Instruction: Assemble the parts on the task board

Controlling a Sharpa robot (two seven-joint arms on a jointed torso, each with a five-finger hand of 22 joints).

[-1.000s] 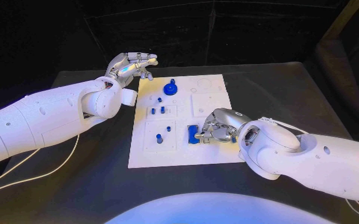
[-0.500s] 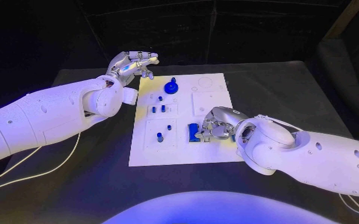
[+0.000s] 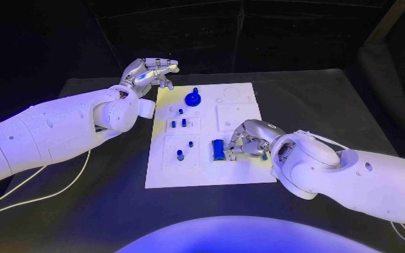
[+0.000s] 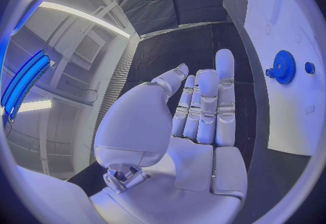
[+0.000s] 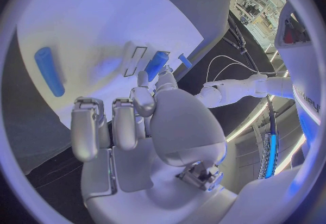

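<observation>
Hiding its grasp, right hand (image 3: 246, 142) over blue block (image 3: 218, 149), contact unclear

Two bulky, glossy white arms with rounded shells; a thin white cable (image 3: 51, 185) loops at seven o'clock. Each ends in a silver, segmented metal hand: left hand (image 3: 149, 75), right hand (image 3: 246, 142).

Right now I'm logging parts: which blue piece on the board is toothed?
The blue gear near the task board's far edge; the others are plain pegs and blocks.

Head camera steeply above the task board (image 3: 202, 174); wrist fisheyes close behind each palm.
</observation>
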